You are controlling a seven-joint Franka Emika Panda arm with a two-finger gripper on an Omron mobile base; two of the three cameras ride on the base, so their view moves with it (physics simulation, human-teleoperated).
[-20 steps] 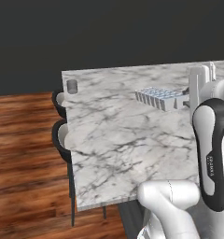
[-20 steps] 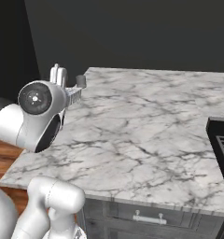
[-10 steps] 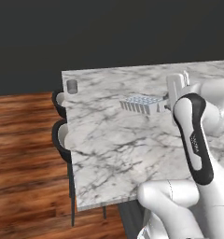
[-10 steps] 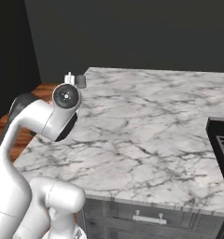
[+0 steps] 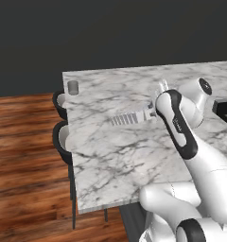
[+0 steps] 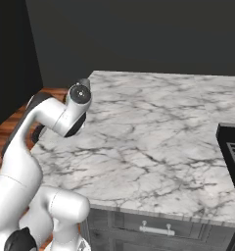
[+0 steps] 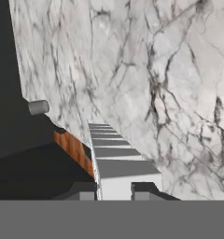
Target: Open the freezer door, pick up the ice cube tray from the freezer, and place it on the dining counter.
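Left base view: the end effector [image 5: 151, 113] grips the pale, cell-divided ice cube tray [image 5: 127, 118] over the white grey-veined marble counter [image 5: 110, 156], placing step. Hand view: jaws clamped on its near end; next, lower and release.

Near end of the ice cube tray [image 7: 115, 161] behind the pincer [image 7: 115, 190] tips, perhaps clamped there.

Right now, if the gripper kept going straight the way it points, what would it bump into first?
Probably the dining counter: the gripper holds the ice cube tray out ahead, aimed at the marble. Depth is unclear.
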